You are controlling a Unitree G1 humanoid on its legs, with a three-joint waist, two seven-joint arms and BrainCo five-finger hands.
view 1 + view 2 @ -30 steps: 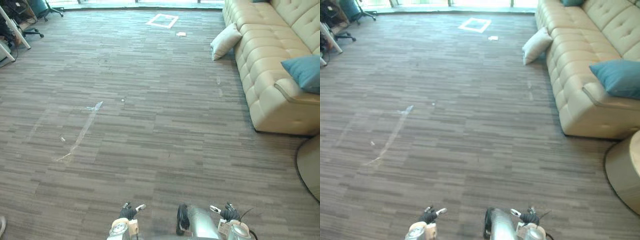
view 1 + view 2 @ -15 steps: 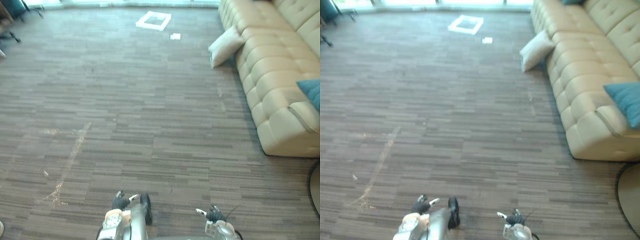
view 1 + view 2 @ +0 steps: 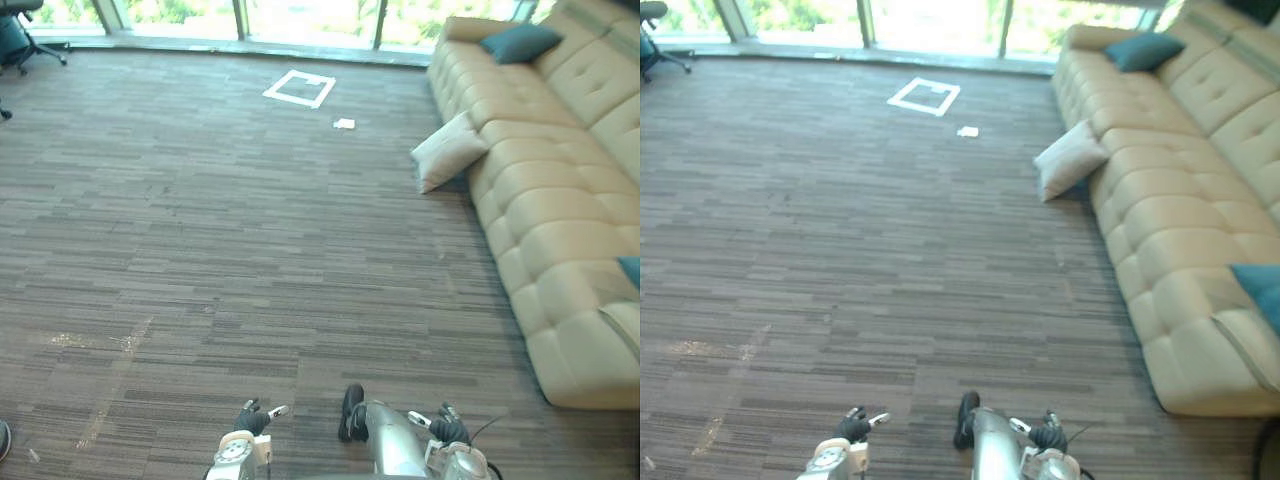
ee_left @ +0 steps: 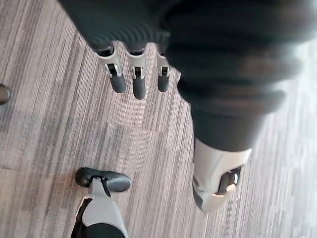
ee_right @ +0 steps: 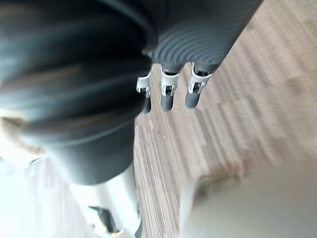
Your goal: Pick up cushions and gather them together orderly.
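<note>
Left eye view: carpeted floor (image 3: 250,220), beige tufted sofa (image 3: 545,215) along the right side. Cream cushion (image 3: 448,152) is on the floor, tilted and leaning against the sofa's front edge. Teal cushion (image 3: 520,42) lies on the seat at the sofa's far end. Second teal cushion (image 3: 630,270) is on the sofa's near end, cut off by the frame edge. The three cushions are well apart from each other. White tape square (image 3: 298,88) is on the floor far out, with a small paper scrap (image 3: 344,123) just beside it, toward the sofa. Office chair (image 3: 20,30) in the far left corner by the windows. Left hand (image 3: 252,420) and right hand (image 3: 447,430) are low at the bottom edge, over bare floor, well apart from every cushion.

Right eye view: same layout, nothing to add. Cream cushion touches the sofa front, both teal ones are on the seat.

Left wrist view: left hand's fingers (image 4: 133,82) hang straight in a row, relaxed, nothing in them. Carpet below.

Right wrist view: right hand's fingers (image 5: 166,96) are also straight and loose, holding nothing. Carpet past the tips.
</note>
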